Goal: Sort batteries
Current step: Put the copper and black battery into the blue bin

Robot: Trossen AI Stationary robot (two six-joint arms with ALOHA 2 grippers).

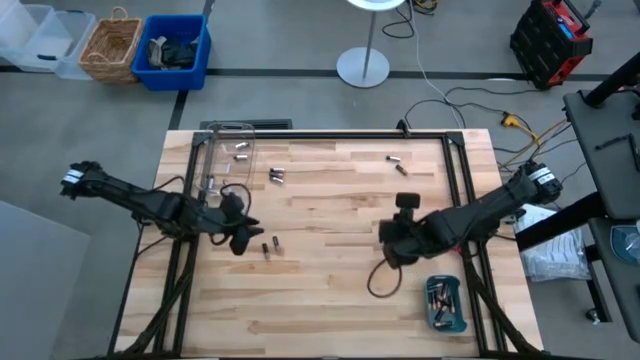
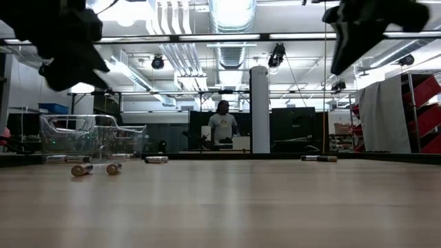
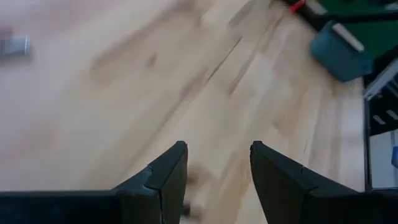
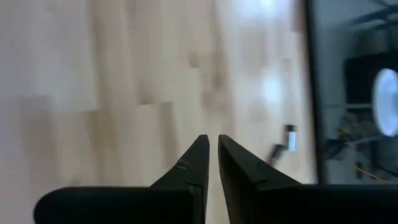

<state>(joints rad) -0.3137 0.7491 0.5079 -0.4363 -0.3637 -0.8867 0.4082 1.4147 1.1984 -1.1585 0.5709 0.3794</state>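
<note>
Several small batteries lie scattered on the wooden table. A pair (image 1: 267, 247) lies just right of my left gripper (image 1: 247, 240), which hovers above the table, open and holding nothing (image 3: 219, 155). Others lie farther back (image 1: 277, 177) (image 1: 393, 158), with some inside the clear plastic box (image 1: 228, 150). The low view shows two batteries (image 2: 96, 169) lying on their sides. My right gripper (image 1: 386, 240) hangs above the table's middle, nearly shut with nothing between its fingers (image 4: 213, 146). The teal tray (image 1: 446, 304) at the near right holds several batteries.
A black cable loop (image 1: 382, 280) hangs from my right gripper. The black frame (image 1: 330, 134) runs along the table's far and side edges. Bare wood spreads across the middle and near left.
</note>
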